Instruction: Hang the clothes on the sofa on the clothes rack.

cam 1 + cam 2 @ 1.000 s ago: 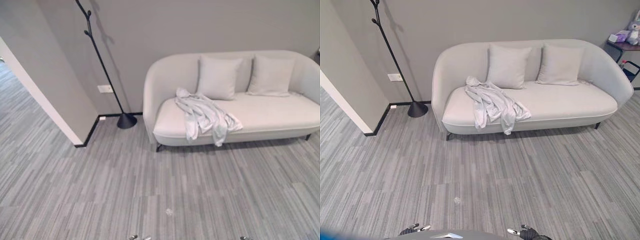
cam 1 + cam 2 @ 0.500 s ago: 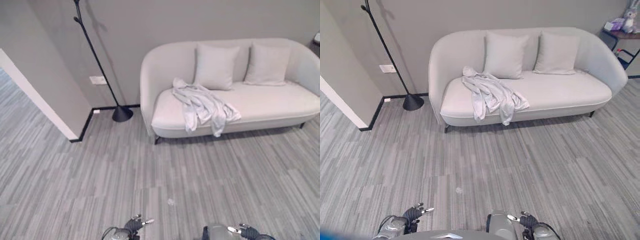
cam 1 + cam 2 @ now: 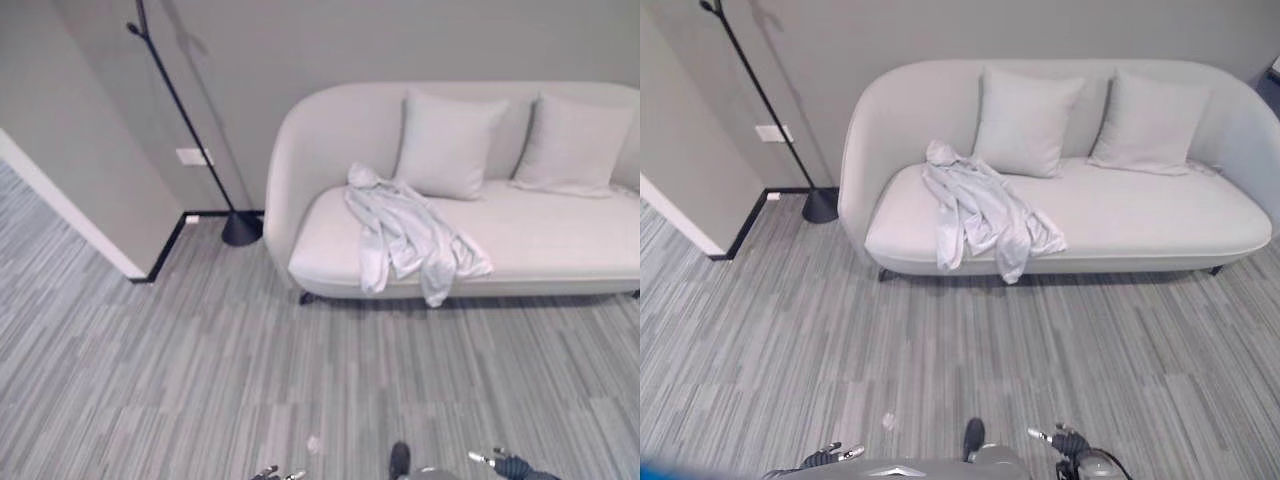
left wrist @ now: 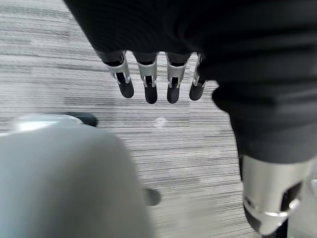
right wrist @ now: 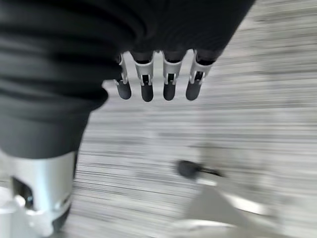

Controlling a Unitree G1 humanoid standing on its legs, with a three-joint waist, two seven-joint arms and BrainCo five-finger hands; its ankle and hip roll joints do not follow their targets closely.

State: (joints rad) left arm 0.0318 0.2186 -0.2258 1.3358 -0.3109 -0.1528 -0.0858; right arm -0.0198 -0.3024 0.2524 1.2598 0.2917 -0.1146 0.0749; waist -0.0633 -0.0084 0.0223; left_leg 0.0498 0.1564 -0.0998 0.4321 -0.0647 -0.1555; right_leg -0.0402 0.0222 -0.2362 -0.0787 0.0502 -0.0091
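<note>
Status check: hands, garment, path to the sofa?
Left hand and right hand open, holding nothing. Pale garment draped on sofa, untouched. Clothes rack beside sofa. Carpet ahead unobstructed.

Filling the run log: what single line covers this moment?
stage: approach | garment draped over sofa seat edge | rack bare | left hand open | right hand open

We see sofa [image 3: 1140, 215] | garment [image 3: 980, 210] crumpled on its seat, hem over front edge | two cushions [image 3: 1025, 120] behind | rack [image 3: 770, 110] beside sofa's arm
</note>
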